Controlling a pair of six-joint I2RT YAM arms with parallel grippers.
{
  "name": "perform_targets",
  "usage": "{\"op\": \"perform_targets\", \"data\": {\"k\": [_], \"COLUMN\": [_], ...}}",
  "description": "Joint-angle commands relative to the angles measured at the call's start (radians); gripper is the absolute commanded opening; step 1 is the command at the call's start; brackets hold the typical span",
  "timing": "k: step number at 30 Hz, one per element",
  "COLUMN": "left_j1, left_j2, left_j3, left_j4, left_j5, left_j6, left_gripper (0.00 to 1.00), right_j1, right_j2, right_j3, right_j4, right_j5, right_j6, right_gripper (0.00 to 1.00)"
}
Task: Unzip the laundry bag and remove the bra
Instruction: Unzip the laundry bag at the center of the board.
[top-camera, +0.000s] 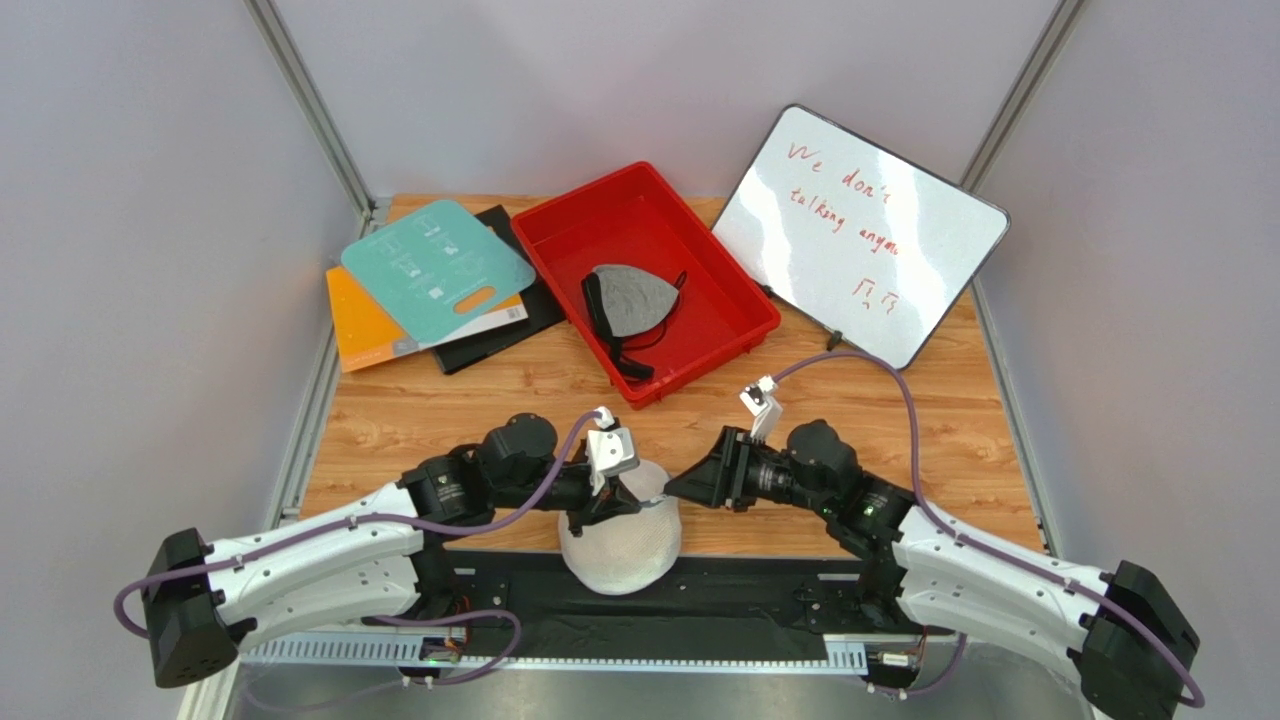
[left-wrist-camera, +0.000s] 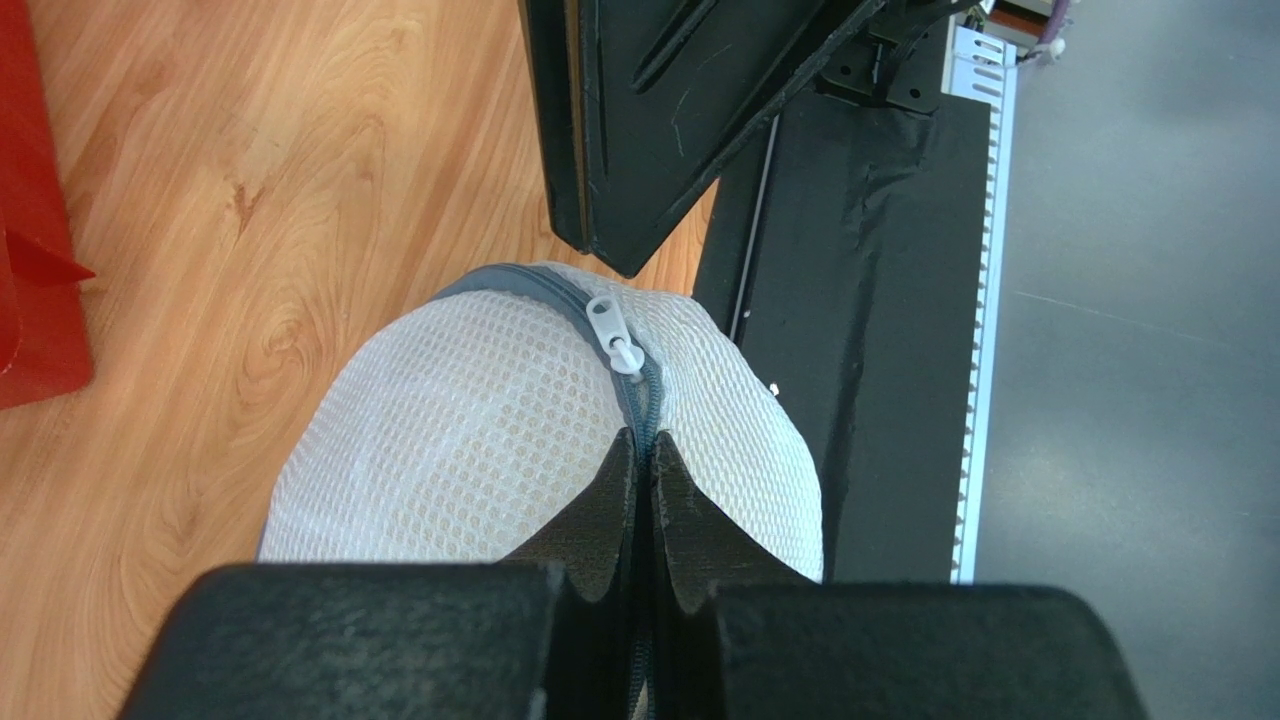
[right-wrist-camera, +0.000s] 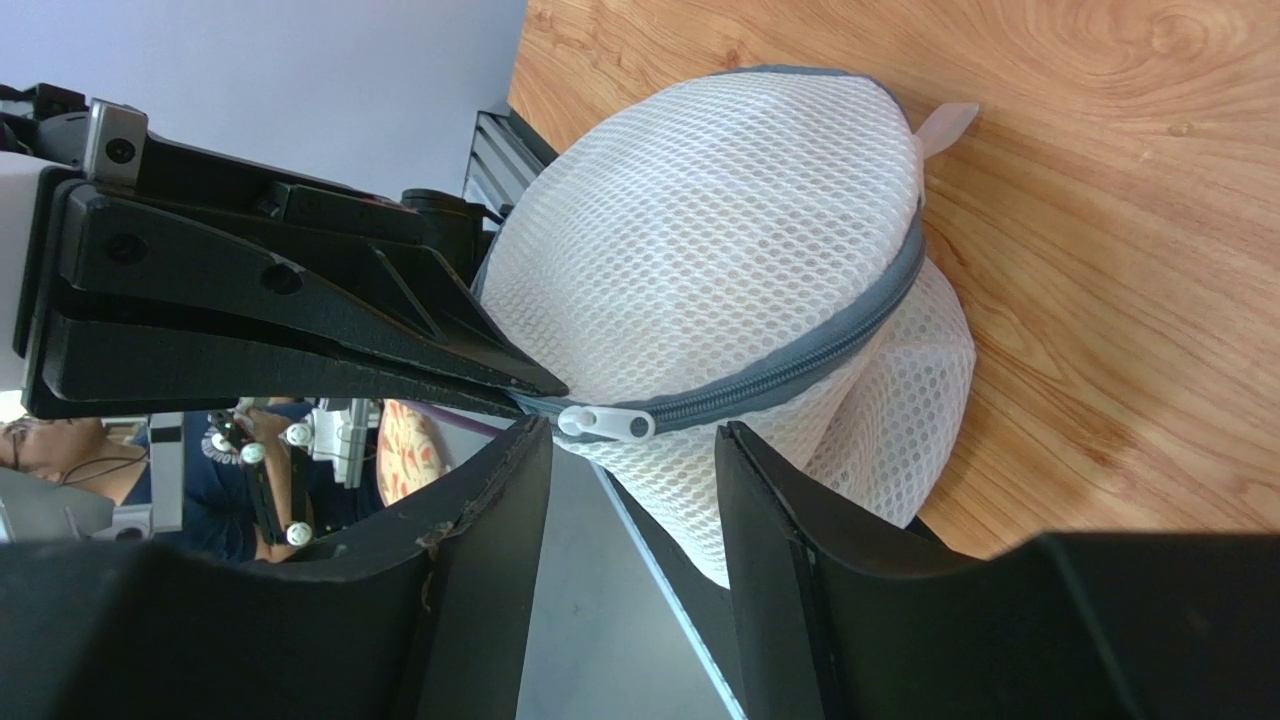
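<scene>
The laundry bag, a round white mesh dome with a grey zipper band, sits at the table's near edge between the two arms. My left gripper is shut on the zipper band on the bag's top, just behind the white zipper pull. My right gripper is open, its fingertips on either side of the zipper pull without touching it. From above, the left gripper and right gripper meet over the bag. The zipper looks closed. The bra is hidden; only a beige tint shows through the mesh.
A red bin at the back holds a grey garment with black straps. A whiteboard leans at the back right. Teal, orange and black boards lie at the back left. A black mat covers the near edge.
</scene>
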Motion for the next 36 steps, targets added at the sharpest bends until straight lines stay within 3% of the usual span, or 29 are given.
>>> {"op": "perform_targets", "data": {"k": [1,19,32,36], "left_j1": [-0.001,-0.004,-0.004,-0.004], "left_j2": [0.003,0.009,0.0,-0.008], "left_j3": [-0.011,-0.025,-0.036,-0.037], "left_j4": [0.046,0.064,0.055,0.046], "left_j5": [0.007,0.005,-0.004,-0.013], "left_j6": [-0.013,-0.014,-0.013,-0.011], "left_gripper": [0.0,0.0,0.0,0.0], "right_j1": [0.006,0.039,0.075,0.075], "right_j2": [0.03,0.173,0.124,0.076], "right_j3": [0.002,0.01,0.025,0.031], "right_j4": [0.11,0.22,0.164,0.123], "right_j5": [0.001,-0.036,0.024,0.042], "right_j6": [0.035,0.05,0.064,0.057], "right_gripper": [0.5,0.47,0.38,0.28]}}
